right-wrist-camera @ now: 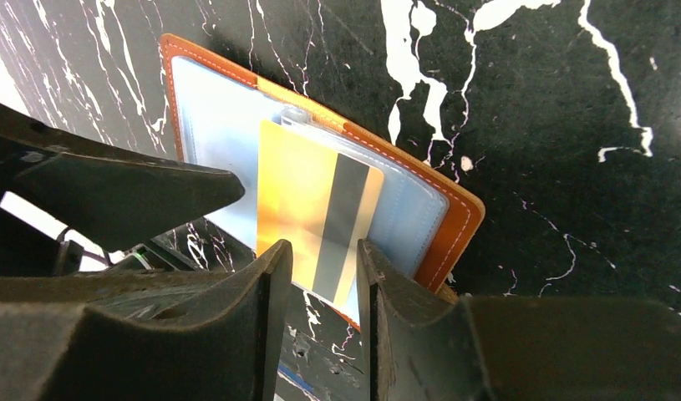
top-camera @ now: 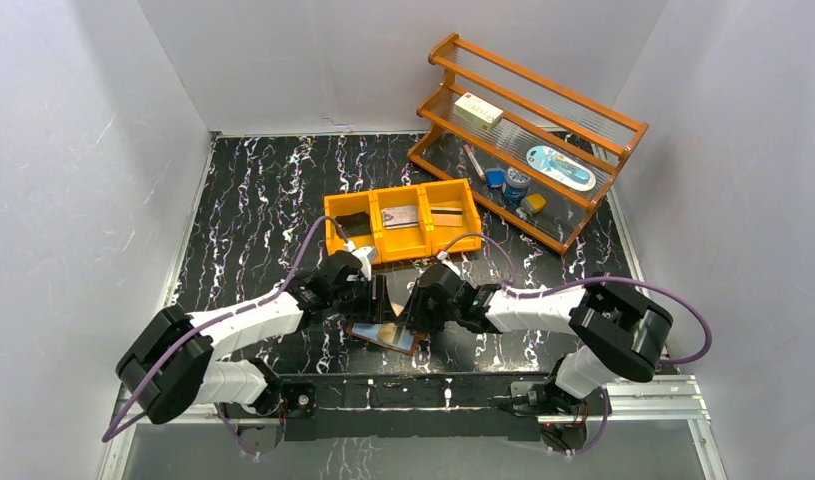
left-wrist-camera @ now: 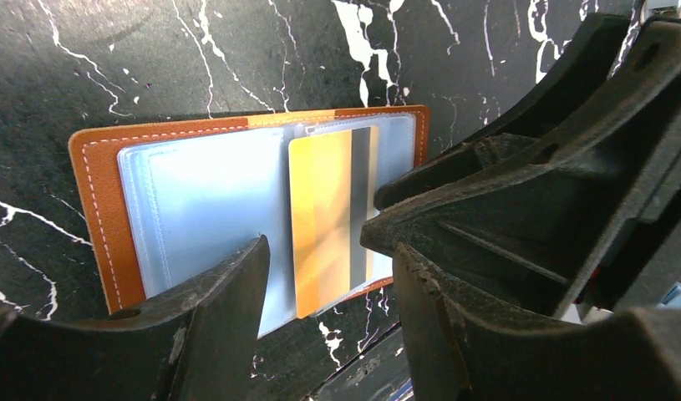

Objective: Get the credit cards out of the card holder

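The brown card holder [top-camera: 383, 335] lies open on the black marbled table between both grippers, its pale blue sleeves up. A gold card with a grey stripe [left-wrist-camera: 328, 217] sticks partly out of a sleeve. It also shows in the right wrist view [right-wrist-camera: 316, 209]. My left gripper [left-wrist-camera: 324, 284] is open, and its fingers hover over the holder [left-wrist-camera: 99, 209] on either side of the card. My right gripper [right-wrist-camera: 320, 267] is open with a narrow gap just above the card's near end. The holder [right-wrist-camera: 454, 234] lies beneath it.
An orange three-compartment bin [top-camera: 333, 212] stands just behind the grippers. It holds a dark card [top-camera: 354, 222], a silvery card [top-camera: 400, 216] and a striped card [top-camera: 445, 213]. A wooden rack [top-camera: 528, 130] with small items stands at the back right. White walls close in both sides.
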`<state>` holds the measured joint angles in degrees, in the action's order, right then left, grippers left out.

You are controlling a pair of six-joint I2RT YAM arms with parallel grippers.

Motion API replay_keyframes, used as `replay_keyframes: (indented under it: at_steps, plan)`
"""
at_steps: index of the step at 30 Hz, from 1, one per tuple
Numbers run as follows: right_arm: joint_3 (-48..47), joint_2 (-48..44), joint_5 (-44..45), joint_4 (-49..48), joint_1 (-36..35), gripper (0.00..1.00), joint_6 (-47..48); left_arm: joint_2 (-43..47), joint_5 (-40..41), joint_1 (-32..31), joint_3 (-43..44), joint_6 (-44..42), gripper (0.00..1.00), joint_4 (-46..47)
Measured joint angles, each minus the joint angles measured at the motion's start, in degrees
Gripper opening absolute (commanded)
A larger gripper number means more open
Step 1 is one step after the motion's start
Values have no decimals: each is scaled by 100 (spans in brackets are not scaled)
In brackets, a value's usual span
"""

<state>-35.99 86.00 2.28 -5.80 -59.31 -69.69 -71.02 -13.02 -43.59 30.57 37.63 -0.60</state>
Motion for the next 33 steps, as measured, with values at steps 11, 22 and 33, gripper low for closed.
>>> replay_keyframes:
  at_steps: [11,22,33]
  plan:
    - [15,35,-98,-66,44,43,-63,-238,-275,142,-181,210,37,258]
    - [15,70,-125,-129,48,43,-66,-448,-1384,796,-828,603,14,1353]
    - [15,74,-149,-138,79,43,-66,-544,-1779,903,-855,667,3,1563]
